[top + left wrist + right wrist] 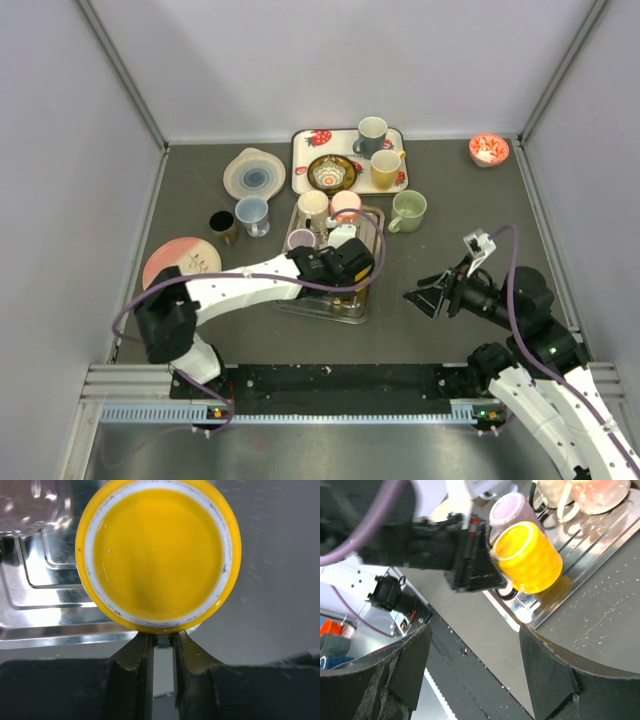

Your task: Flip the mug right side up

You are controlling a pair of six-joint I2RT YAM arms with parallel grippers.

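The left pincer (163,637) is clenched, its two dark fingers (137,652) drawn almost together on a narrow part at the edge of the glossy yellow ceramic mug (157,555). Exactly which part they pinch is hidden. Directly ahead of this pincer, the mug turns its round yellow base with a pale unglazed ring towards the wrist camera. From the right wrist, the mug (530,557) lies over on its side, with the base against the left pincer (492,575) and the mouth pointing away from it. It sits over the rim of the shiny stepped metal tray (600,530), but whether it touches the tray cannot be told. Just beyond the left pincer, beside the yellow mug, a pale pink mug (507,505) stands upside down on the tray. The dark grey counter (610,615) spreads out below and to one side. The right pincer (475,630) is released, with its black fingers (410,665) wide apart and nothing between them, and it faces the yellow mug from well apart.
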